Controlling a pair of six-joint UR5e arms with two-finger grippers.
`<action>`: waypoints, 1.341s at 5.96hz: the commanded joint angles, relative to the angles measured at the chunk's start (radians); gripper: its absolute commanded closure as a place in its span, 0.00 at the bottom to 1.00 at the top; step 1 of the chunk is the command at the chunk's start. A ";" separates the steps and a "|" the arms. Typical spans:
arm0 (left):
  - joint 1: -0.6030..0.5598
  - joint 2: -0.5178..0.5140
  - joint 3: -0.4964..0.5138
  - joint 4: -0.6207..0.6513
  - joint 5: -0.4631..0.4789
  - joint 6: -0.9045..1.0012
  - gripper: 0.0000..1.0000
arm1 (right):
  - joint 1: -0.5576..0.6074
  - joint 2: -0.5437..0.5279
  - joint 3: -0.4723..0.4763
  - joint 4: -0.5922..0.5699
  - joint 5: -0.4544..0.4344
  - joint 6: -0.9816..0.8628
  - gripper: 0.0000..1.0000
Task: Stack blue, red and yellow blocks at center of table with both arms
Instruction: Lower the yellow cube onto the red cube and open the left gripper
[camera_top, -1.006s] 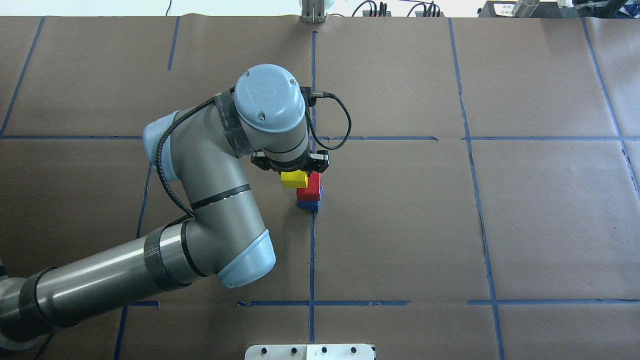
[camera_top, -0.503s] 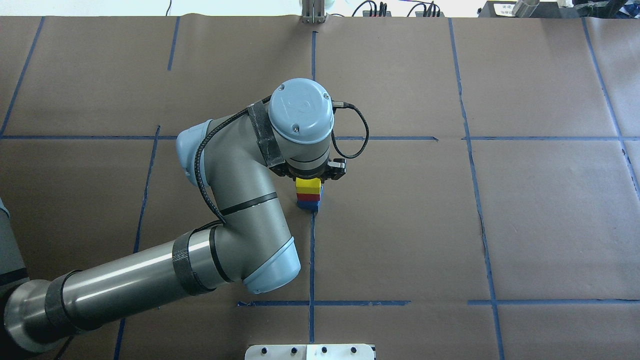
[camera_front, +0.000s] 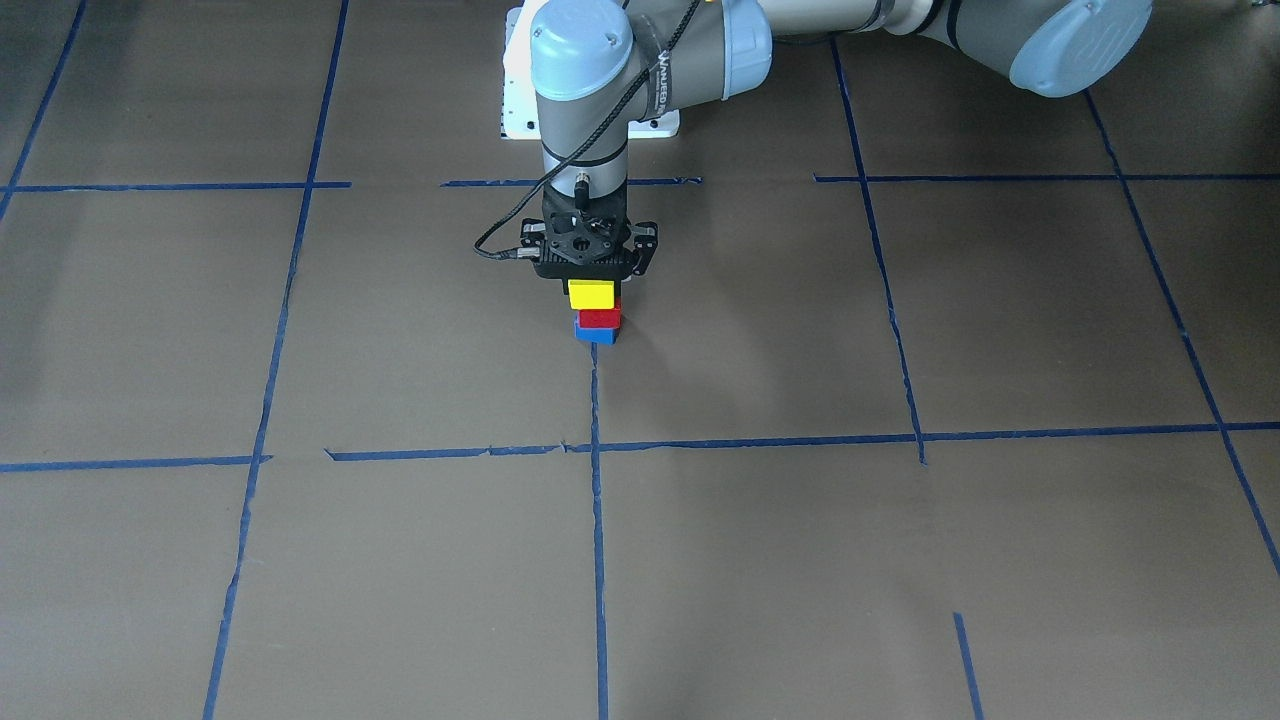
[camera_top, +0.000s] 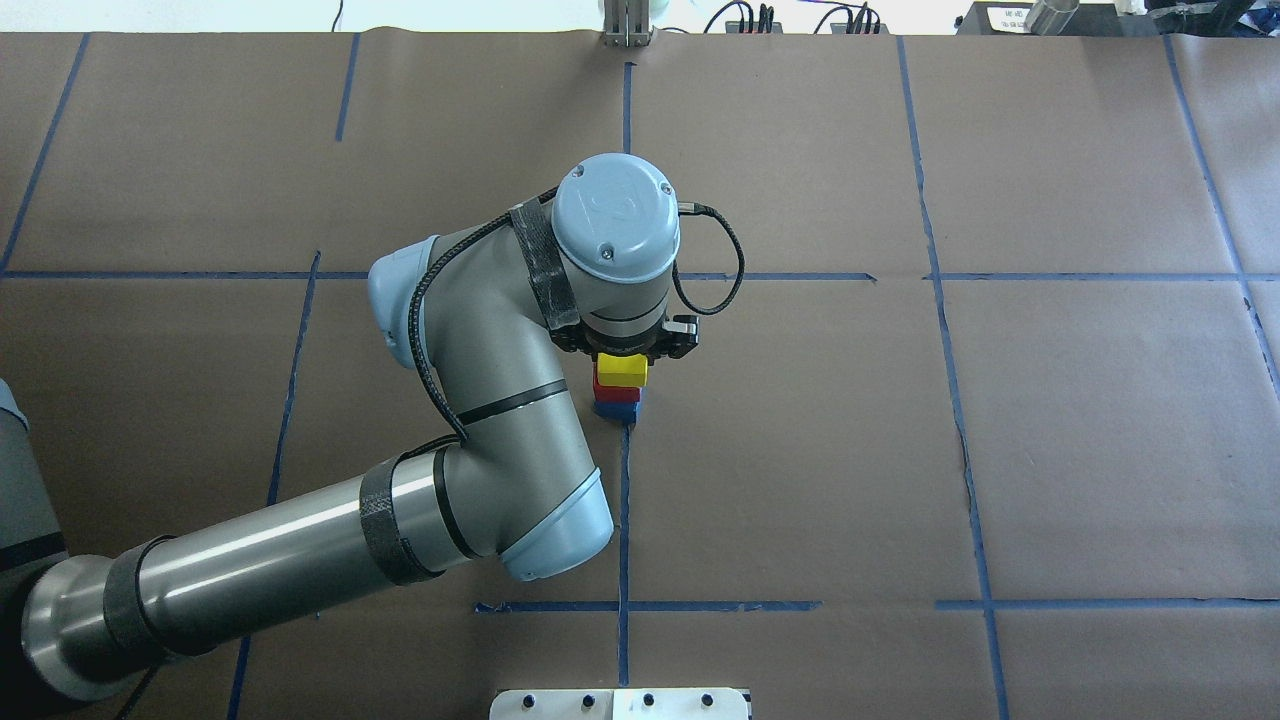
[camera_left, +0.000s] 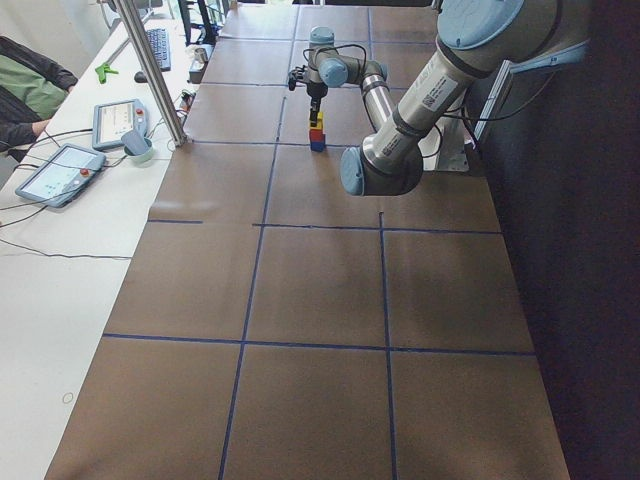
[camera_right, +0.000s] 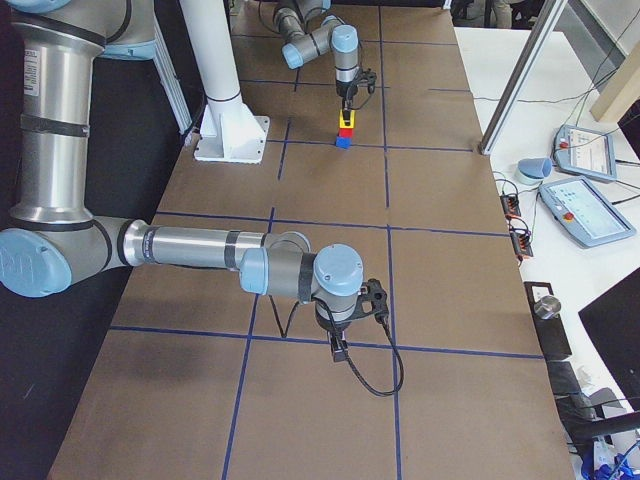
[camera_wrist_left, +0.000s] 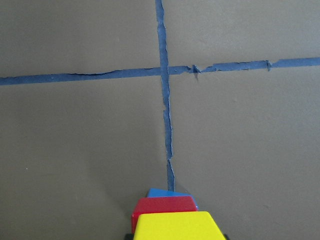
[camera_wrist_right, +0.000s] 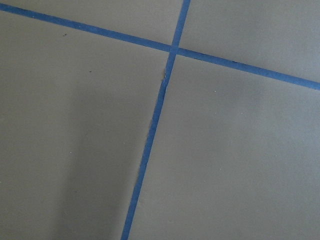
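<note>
Three blocks in one stack at tabletop (camera_top: 800, 450) centre, on blue tape line (camera_top: 622, 650): one blue block (camera_front: 596, 336) at base, one red block (camera_front: 598, 318) on it, one yellow block (camera_front: 591, 295) on top. Two hands: left hand (camera_front: 591, 285), arm entering from 8 o'clock overhead, clamps yellow block; right hand (camera_right: 340, 345) well apart, grip cannot tell

Our silver-grey tubular left arm (camera_top: 480, 400) reaches to the middle, wrist upright, its black two-finger left gripper (camera_front: 591, 285) pointing straight down, clamped on a bright yellow matte cube (camera_front: 592, 295). Our silver-grey right arm (camera_right: 190, 245) lies low, far right. Its black right gripper (camera_right: 338, 348) points down; whether it is parted or closed we cannot tell.
</note>
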 joint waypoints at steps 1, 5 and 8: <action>-0.002 0.002 -0.008 0.007 -0.002 0.001 0.95 | 0.000 0.000 0.000 0.000 0.000 0.000 0.00; -0.006 0.007 -0.007 0.007 -0.003 0.001 0.67 | 0.000 0.000 0.000 0.000 0.000 0.000 0.00; -0.005 0.008 -0.008 0.006 0.000 0.001 0.05 | 0.000 0.000 0.000 0.000 0.000 0.000 0.00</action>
